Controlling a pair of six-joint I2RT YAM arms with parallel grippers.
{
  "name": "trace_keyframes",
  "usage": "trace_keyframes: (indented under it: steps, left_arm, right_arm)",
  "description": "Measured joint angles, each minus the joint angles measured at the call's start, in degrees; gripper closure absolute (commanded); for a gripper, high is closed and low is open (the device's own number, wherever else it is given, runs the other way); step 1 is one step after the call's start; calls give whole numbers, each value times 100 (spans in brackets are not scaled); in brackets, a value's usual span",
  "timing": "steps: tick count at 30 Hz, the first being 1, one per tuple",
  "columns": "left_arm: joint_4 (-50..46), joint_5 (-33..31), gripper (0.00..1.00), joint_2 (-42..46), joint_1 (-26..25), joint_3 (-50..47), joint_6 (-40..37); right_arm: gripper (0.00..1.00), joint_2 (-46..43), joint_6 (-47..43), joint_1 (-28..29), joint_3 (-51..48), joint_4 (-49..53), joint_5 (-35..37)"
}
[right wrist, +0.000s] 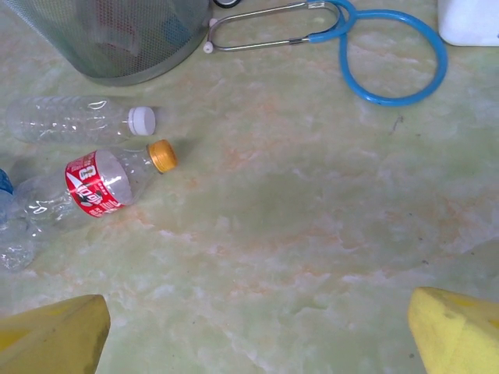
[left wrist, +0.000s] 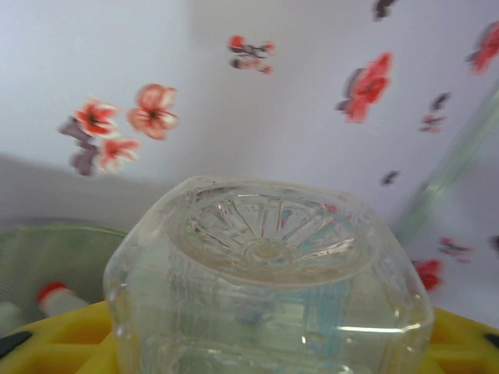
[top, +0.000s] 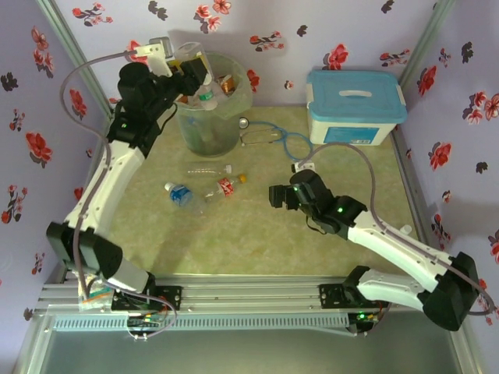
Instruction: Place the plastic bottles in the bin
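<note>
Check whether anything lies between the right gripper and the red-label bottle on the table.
Nothing visible does. The right gripper, jaws open, faces the red-label bottle across bare table. The white-cap bottle lies just beyond it, and the stethoscope is off to the side, out of the path.
</note>
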State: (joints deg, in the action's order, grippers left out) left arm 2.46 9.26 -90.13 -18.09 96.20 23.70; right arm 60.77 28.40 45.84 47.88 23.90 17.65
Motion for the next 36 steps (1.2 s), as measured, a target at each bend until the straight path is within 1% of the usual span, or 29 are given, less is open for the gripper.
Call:
trace_keyframes:
  steps: [2,3,4,8,12,17,20,21,24,25,27,29,31,33,36]
  left_arm:
    - [24,-234,93,-455,55,326,-437]
    - [20,-310,94,-649,70,494,-612]
    - [-28,-380,98,-907,79,743,-852]
    - [-710,-579,99,-2055,116,2210,-1679]
    - [-1464,-656,98,-3034,164,3495,-2181]
    - [-2186,-719,94,-3799,199,4385,-2533]
    - [-2592,-765,81,-4210,210,4924,-2682]
    - [-2712,-780,74,-4301,210,5042,-2723]
    - [-3010,-824,45,-4419,225,5119,-2817]
    - [-3108,-835,38,-4430,236,5119,-2833]
    - [-3215,-841,28,-4430,258,5117,-2846]
    - [-3233,-863,22,-4428,273,5117,-2852]
    - [-3226,-866,20,-4426,289,5088,-2848]
    - [-3228,-863,19,-4424,302,5064,-2830]
    - [-3224,-828,24,-4400,310,5056,-2723]
  right_arm:
    - [1,-83,35,0,-15,92,50]
    - [2,-109,39,0,-17,133,74]
    - [2,-140,59,0,-24,162,98]
    - [2,-385,114,0,-219,168,197]
    - [2,-647,238,0,-514,177,238]
    - [2,-656,332,0,-553,173,254]
    - [2,-656,341,0,-562,173,254]
    - [2,-656,341,0,-562,173,254]
    - [2,-656,339,0,-562,173,254]
    - [2,-656,339,0,-562,173,254]
    - [2,-649,339,0,-562,170,254]
    - [2,-634,339,0,-562,170,254]
    - [2,-612,339,0,-562,166,251]
    - [2,-588,339,0,-562,160,251]
    - [2,-546,339,0,-562,144,249]
